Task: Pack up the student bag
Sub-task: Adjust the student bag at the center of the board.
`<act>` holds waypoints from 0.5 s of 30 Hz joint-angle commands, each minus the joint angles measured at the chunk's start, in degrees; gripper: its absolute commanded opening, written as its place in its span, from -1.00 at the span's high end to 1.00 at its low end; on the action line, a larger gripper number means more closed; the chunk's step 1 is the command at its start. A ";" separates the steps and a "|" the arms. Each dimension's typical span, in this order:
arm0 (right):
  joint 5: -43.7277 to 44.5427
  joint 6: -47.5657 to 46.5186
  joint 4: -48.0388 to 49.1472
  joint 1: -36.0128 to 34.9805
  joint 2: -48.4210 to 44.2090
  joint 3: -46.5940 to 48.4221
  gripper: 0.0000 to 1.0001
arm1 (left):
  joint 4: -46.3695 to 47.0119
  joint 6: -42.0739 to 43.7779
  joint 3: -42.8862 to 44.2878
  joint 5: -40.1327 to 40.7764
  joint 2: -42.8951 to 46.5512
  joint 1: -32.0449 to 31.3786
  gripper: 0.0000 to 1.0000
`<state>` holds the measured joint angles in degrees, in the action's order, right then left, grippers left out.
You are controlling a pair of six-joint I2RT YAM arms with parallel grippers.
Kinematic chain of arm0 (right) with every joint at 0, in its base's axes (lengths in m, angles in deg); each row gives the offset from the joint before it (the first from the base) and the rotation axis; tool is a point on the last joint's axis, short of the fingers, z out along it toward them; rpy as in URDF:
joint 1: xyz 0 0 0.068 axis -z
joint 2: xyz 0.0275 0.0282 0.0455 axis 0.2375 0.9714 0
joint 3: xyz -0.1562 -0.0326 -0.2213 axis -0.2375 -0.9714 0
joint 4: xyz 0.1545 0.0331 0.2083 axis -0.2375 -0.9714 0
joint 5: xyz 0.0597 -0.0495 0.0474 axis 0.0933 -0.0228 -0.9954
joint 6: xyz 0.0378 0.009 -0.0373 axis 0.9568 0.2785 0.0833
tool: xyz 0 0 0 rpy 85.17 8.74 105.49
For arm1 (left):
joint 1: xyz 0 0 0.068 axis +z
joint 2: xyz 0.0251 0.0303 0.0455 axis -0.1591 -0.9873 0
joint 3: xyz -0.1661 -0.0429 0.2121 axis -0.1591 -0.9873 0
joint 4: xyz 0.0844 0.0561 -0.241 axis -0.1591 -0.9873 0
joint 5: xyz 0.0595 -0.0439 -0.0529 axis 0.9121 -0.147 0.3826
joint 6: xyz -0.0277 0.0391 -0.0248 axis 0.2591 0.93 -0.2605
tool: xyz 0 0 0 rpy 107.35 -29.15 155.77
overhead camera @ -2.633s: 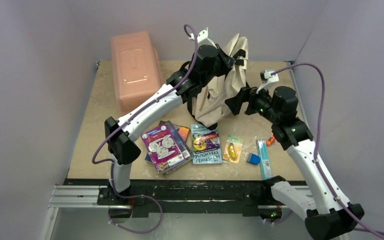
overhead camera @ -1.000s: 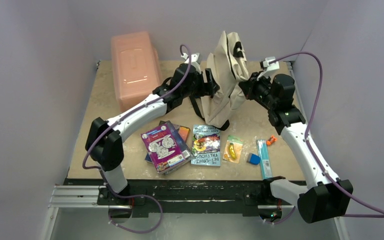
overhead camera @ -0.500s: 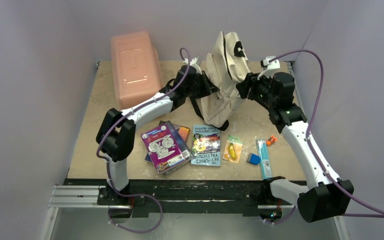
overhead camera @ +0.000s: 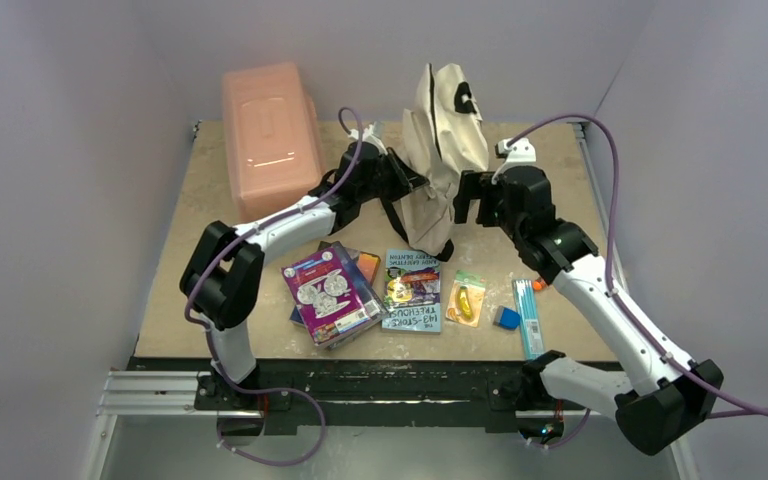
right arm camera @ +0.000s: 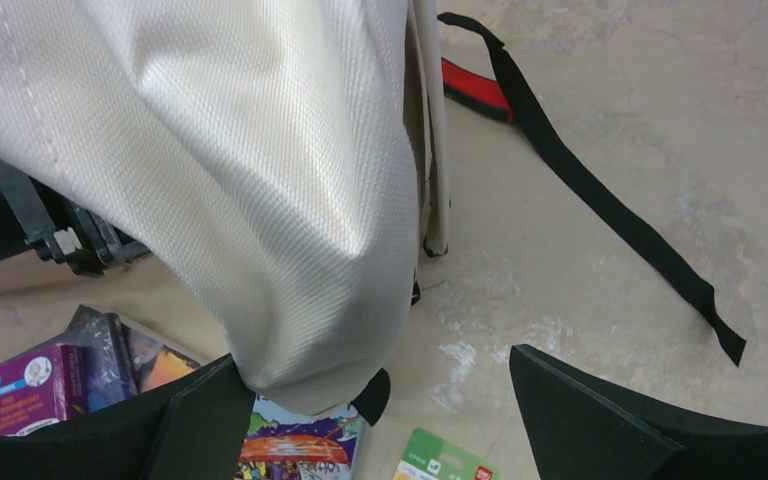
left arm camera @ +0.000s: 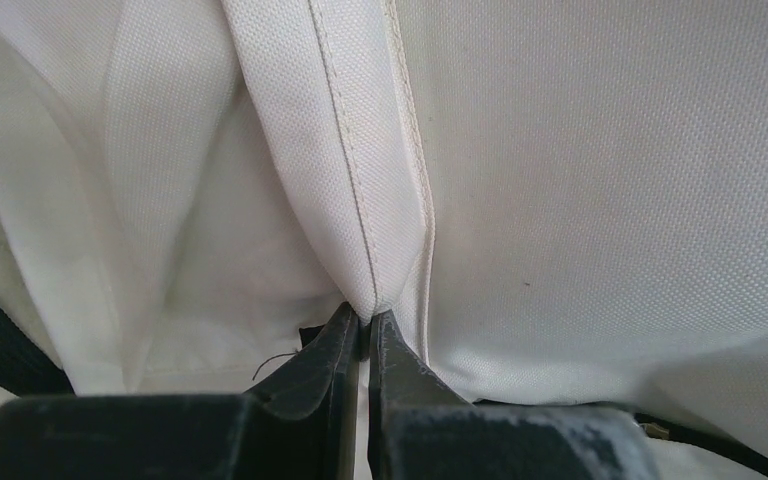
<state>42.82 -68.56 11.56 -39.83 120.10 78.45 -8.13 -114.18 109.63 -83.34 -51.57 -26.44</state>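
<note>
Top external view. The cream-beige soft fabric backpack (overhead camera: pixel 447 150), which is the student bag, stands upright at the far middle of the table between the two arms. At 2.6 s earlier it already stood upright and tall, much as it does now. The left gripper (overhead camera: pixel 415 183) meets it from the left. In the left wrist view its fingers (left arm camera: pixel 335 350) are pinched together on a stitched seam fold of the cloth. The right gripper (overhead camera: pixel 465 200) was at the bag's upper right edge half a second ago and has dropped lower and nearer. In the right wrist view its fingers (right arm camera: pixel 200 420) are spread wide, and the bag's lower corner hangs ahead of them untouched.

Judged meaning: the bag is raised but hangs from one arm only. No opening shows, and every item is still outside it, so packing proper has not begun.

Surface: a mottled beige board (overhead camera: pixel 210 220). On it are:
- a rigid pink plastic box (overhead camera: pixel 270 135) at far left
- a purple-covered book stack (overhead camera: pixel 330 293), an illustrated paperback (overhead camera: pixel 412 290), a small carded yellow item (overhead camera: pixel 466 298), a blue block (overhead camera: pixel 506 318) and a pack of pale blue sticks (overhead camera: pixel 528 315), in a near row
- a loose black webbing strap (right arm camera: pixel 610 215), trailing on the board

Room: plain pale lilac walls (overhead camera: pixel 80 150) on three sides.
</note>
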 commanded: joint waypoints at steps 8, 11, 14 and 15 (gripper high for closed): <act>12.90 1.87 9.47 -1.74 -4.32 -7.97 -0.22 | -1.74 0.63 0.20 1.71 5.20 0.93 1.00; 15.60 2.01 11.96 -0.89 -6.60 -10.41 0.09 | -2.74 1.37 -0.27 1.36 5.59 1.50 1.00; 16.39 3.23 10.50 2.26 -6.27 -11.01 0.44 | -1.47 1.36 -1.23 -0.01 5.95 2.34 1.00; 15.16 3.67 10.07 3.95 -6.12 -11.43 0.51 | -1.36 1.57 -1.39 -0.30 6.11 2.44 1.00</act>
<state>53.34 -66.35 19.32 -40.37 114.68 67.94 -11.15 -114.12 109.12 -83.95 -48.93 -26.24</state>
